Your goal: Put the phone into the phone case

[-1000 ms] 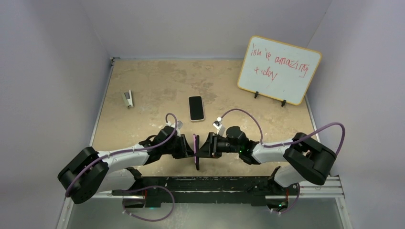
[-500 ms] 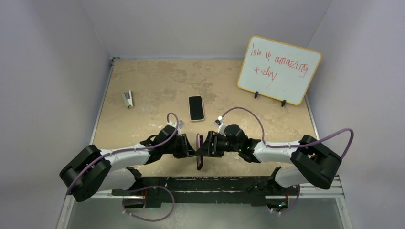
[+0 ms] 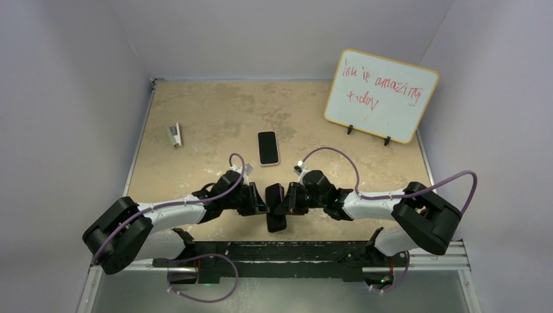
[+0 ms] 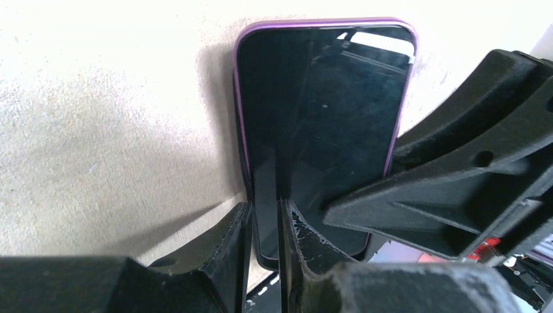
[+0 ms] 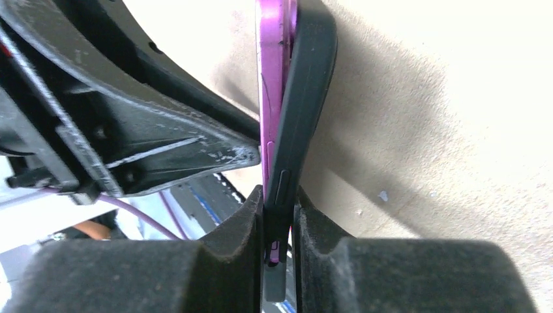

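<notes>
Right wrist: right gripper [image 5: 278, 195] pinches the dark grey rubber phone case [image 5: 306, 85], so left gripper [image 4: 265, 207], grip unclear, should press the purple-edged phone [image 4: 326, 111] beside it evenly in.

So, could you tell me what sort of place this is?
Probably a robotics lab cell: plain walls box in a table, two robot arms share a rail, and a handwritten whiteboard stands at the back.

Left claw [image 3: 265, 203] and right claw [image 3: 280, 203] meet nose to nose; table [image 3: 215, 111] beyond open, barring spare phone [image 3: 268, 148], stapler [image 3: 175, 135], whiteboard [image 3: 381, 95].
</notes>
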Available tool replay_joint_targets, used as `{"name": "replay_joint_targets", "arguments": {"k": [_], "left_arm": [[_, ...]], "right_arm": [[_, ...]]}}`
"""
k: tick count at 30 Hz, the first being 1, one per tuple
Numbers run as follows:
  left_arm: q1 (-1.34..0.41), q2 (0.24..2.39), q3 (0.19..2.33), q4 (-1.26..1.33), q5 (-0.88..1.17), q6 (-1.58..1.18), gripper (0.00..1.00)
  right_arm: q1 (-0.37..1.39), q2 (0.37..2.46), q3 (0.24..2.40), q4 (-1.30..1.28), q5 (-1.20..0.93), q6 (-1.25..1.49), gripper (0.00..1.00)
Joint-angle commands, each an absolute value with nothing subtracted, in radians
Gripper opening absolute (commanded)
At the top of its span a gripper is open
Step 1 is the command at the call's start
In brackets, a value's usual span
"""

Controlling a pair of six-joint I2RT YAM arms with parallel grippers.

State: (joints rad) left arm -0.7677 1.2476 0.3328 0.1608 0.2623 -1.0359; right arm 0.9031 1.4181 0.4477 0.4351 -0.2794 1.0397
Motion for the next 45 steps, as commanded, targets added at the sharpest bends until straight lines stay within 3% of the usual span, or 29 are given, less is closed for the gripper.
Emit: {"name": "replay_joint_targets", "arguments": {"k": [1, 7, 11, 16, 27, 45], "left_arm": [[-0.728, 1.159, 0.448, 0.058, 0.283, -0.970, 0.25], [-0.535, 1.023, 0.758, -0.325, 0.293, -0.788, 0.56], [-0.521, 1.120, 0.988, -0.490, 0.275, -0.732, 0.60], [-0.520, 1.136, 1.071, -0.480, 0.274, -0.763, 0.64], [-0.511, 1.176, 0.990, -0.375, 0.276, -0.801, 0.63], [-0.511, 1.241, 0.842, -0.225, 0.297, -0.868, 0.58]], "right_arm": [[0.908, 1.353, 0.457, 0.481, -0.228, 0.894, 0.12], [0.921, 1.131, 0.459, 0.549, -0.010, 0.594, 0.14], [0.929, 1.083, 0.416, 0.696, 0.055, 0.433, 0.15], [0.948, 1.154, 0.419, 0.836, 0.155, 0.263, 0.15], [1.061, 1.366, 0.360, 1.132, 0.361, 0.101, 0.14], [1.129, 1.454, 0.319, 1.213, 0.431, 0.128, 0.16]]}}
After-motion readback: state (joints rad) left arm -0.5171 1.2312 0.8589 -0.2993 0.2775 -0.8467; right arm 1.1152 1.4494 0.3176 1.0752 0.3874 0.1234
